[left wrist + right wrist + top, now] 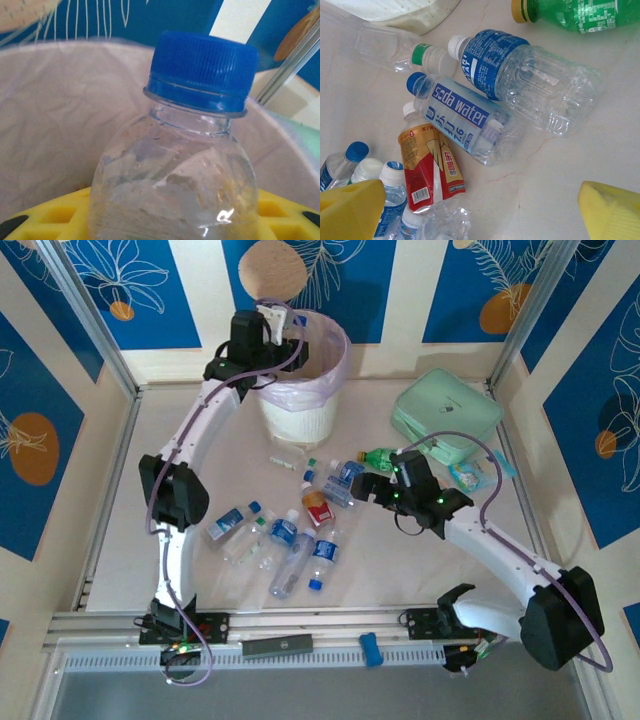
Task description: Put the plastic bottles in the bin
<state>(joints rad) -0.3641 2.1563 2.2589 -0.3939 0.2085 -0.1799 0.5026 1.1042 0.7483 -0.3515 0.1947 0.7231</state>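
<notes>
My left gripper (275, 328) is up at the rim of the bin (300, 410), shut on a clear plastic bottle (175, 175) with a blue cap (202, 70). The bin's pink liner (60, 125) spreads behind the bottle. My right gripper (365, 485) hangs open above the table with nothing between its yellow fingers (350, 210). Below it lie a soda water bottle (460, 117), a red-labelled bottle (430, 167), a bigger blue-labelled bottle (520, 70) and a green bottle (575, 12). Several more bottles (290, 540) are scattered in the middle of the table.
A mint green zip pouch (445, 415) lies at the back right, with a small packet (468, 475) in front of it. A clear bottle (283, 458) sits just in front of the bin. A blue clip (371, 648) rests on the front rail.
</notes>
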